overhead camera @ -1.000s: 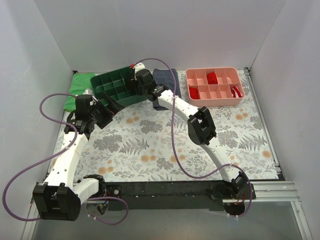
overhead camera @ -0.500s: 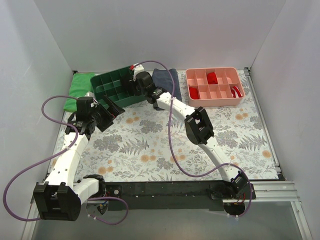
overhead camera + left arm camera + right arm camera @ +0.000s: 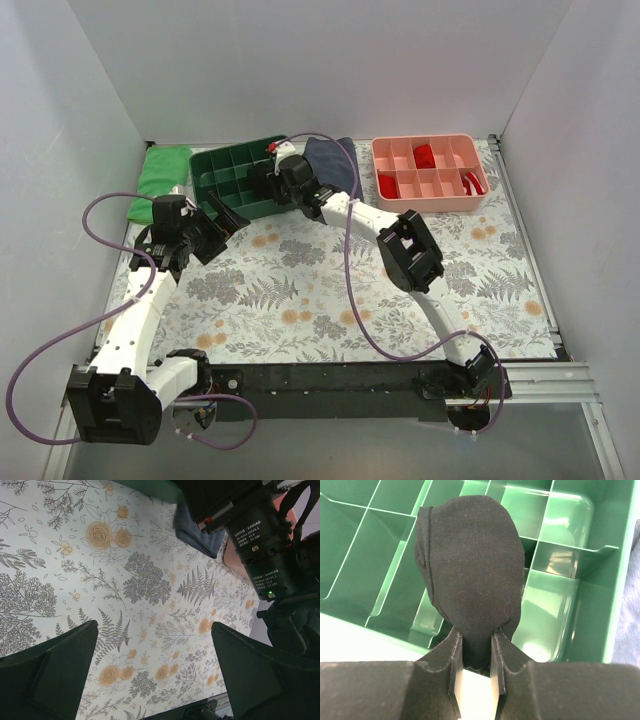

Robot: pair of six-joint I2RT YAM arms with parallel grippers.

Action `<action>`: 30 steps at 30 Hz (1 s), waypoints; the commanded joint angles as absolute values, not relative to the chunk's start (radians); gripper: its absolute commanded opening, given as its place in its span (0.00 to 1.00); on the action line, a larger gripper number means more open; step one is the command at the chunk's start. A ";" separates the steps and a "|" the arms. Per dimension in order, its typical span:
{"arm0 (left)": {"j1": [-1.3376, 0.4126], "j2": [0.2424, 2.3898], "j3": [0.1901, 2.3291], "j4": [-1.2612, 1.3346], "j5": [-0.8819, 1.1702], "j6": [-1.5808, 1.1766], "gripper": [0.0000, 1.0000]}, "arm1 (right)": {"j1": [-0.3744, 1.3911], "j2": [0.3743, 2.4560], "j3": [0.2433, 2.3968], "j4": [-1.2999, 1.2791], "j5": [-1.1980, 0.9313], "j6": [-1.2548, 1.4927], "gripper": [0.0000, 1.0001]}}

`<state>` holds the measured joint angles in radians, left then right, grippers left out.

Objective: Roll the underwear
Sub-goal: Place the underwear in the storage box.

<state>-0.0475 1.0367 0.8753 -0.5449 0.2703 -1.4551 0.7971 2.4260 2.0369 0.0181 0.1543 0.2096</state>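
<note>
R claw (image 3: 476,640), underwear (image 3: 470,565) just inside tray rim (image 3: 615,580)

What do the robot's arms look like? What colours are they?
The left arm and right arm are white tubes with chunky black joints. A thin purple cable loops along each. The left tool and right tool each have two black fingers. One joint carries small white lettering and a tiny green light.

Your left arm (image 3: 135,310) and right arm (image 3: 440,315): white links, black joint housings. A purple cable (image 3: 346,260) loops along each. White lettering (image 3: 252,532) marks the right arm's black motor; a green light (image 3: 270,594) glows there.
</note>
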 commanded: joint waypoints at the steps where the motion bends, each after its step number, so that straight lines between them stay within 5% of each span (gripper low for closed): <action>1: -0.040 1.008 0.870 -0.532 0.290 -1.459 0.98 | 0.801 2.301 1.929 0.099 0.153 0.227 0.01; 11: -0.038 1.032 0.920 -0.500 0.241 -1.428 0.98 | 0.801 2.187 1.905 0.108 0.113 0.230 0.01; 21: 0.098 1.376 1.167 -0.335 0.208 -1.399 0.98 | 0.801 2.120 1.830 0.065 0.201 0.236 0.01; 30: 0.132 1.621 1.244 -0.253 0.379 -1.416 0.98 | 0.839 2.289 2.200 -0.198 0.426 0.190 0.01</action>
<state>0.1318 1.6199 1.2339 -0.3058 0.3035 -1.4158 0.8143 2.2471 2.0415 -0.1120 0.2928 0.2085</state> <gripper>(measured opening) 0.981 0.255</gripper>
